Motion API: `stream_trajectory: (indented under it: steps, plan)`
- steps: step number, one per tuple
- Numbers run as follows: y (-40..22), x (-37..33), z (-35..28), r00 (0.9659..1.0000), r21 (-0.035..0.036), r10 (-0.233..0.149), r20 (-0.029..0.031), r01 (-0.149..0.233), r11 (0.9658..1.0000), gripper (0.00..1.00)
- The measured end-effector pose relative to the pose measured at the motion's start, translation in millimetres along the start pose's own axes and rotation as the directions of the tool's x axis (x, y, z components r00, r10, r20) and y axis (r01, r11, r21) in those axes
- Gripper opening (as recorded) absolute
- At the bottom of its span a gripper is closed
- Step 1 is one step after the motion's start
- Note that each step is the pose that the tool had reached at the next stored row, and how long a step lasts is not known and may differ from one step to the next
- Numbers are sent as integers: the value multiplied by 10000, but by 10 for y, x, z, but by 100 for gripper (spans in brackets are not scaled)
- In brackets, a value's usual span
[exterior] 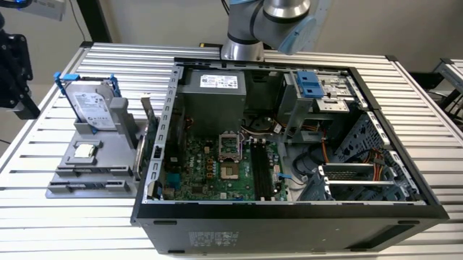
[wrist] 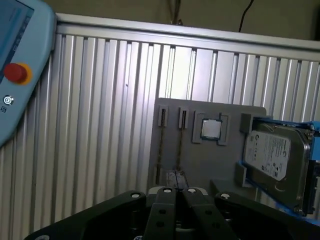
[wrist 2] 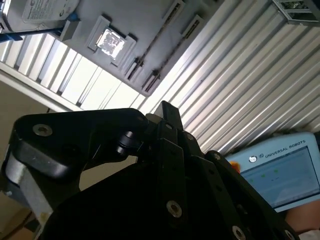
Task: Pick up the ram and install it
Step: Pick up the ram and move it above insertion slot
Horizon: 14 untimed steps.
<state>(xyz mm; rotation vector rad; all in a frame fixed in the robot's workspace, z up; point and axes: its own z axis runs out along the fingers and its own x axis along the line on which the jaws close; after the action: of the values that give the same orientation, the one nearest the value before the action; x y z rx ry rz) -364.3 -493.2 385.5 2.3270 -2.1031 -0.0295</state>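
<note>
gripper [wrist: 176, 199] facing gray tray [wrist: 172, 150] (hard drive [wrist: 274, 159] standing on it) | grip state: cannot tell

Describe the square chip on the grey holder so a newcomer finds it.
Beside the open computer case, on the exterior view's left, a flat grey holder lies on the slatted table. The chip sits in its square recess, near the upright hard drive; unlike the drive, it is small, square and flat.

arm [exterior: 269, 21]: grey link with blue joint cap, extends past the exterior view's top edge | tool [wrist: 175, 212] [wrist 2: 170, 170]: black linkage body, in both wrist views
</note>
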Motion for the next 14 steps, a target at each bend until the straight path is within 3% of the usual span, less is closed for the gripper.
stream_trajectory:
  steps: [6,7,14]
  plan:
    - [0,0,-1,9990,2,-440,-12,440,9990,0]
    - [0,0,-1,9987,3,-517,-14,517,9987,100]
    - [0,0,0,9946,8,-1034,-26,1034,9946,100]
